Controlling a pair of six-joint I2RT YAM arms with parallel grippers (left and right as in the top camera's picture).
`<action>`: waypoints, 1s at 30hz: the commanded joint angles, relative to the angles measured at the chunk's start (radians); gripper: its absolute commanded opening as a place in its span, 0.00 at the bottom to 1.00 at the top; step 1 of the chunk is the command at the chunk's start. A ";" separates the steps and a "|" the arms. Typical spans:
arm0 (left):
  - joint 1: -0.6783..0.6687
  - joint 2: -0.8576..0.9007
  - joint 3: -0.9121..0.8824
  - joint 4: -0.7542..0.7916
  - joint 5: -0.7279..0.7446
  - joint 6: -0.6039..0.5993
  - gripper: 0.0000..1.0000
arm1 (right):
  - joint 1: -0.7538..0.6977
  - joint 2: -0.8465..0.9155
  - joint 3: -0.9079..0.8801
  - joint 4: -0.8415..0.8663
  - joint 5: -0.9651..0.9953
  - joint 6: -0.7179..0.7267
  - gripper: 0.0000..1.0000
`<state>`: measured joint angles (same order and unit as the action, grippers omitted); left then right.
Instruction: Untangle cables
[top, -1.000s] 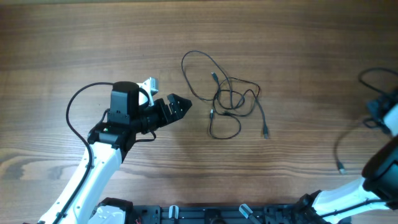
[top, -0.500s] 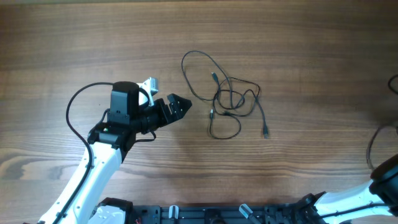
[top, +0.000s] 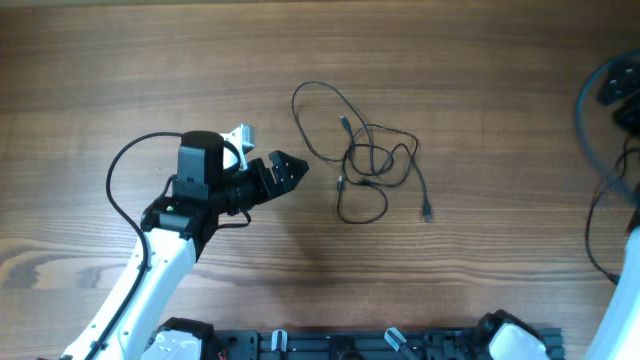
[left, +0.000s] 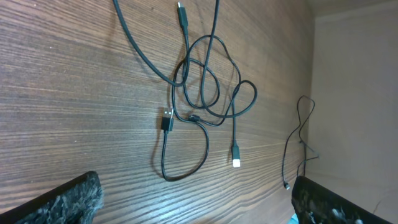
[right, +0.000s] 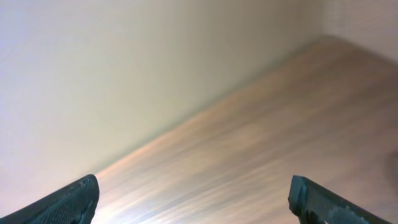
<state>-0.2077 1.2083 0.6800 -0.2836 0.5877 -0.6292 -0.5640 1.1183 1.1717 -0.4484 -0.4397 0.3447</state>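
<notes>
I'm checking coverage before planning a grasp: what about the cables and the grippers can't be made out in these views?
Cables, overhead: strands too thin to tell which crosses on top in the knot.
Cables, left wrist view: the top edge cuts off the big loop.
Silver-tipped plug: too small to tell its type.
Right gripper: the overhead's right edge cuts it off; its wrist view is blurred, with no cables in it.
</notes>
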 joint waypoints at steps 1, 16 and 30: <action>0.000 0.003 0.006 0.002 -0.011 0.020 1.00 | 0.070 -0.130 0.000 -0.169 -0.041 0.193 1.00; 0.000 0.003 0.006 0.002 -0.011 0.020 1.00 | 0.169 -0.375 0.000 -0.702 -0.166 0.084 1.00; 0.000 0.003 0.006 0.002 -0.011 0.020 1.00 | 0.169 -0.377 0.000 -0.878 -0.276 -0.142 1.00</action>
<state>-0.2077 1.2102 0.6800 -0.2840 0.5877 -0.6292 -0.3996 0.7513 1.1721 -1.3102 -0.6590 0.2882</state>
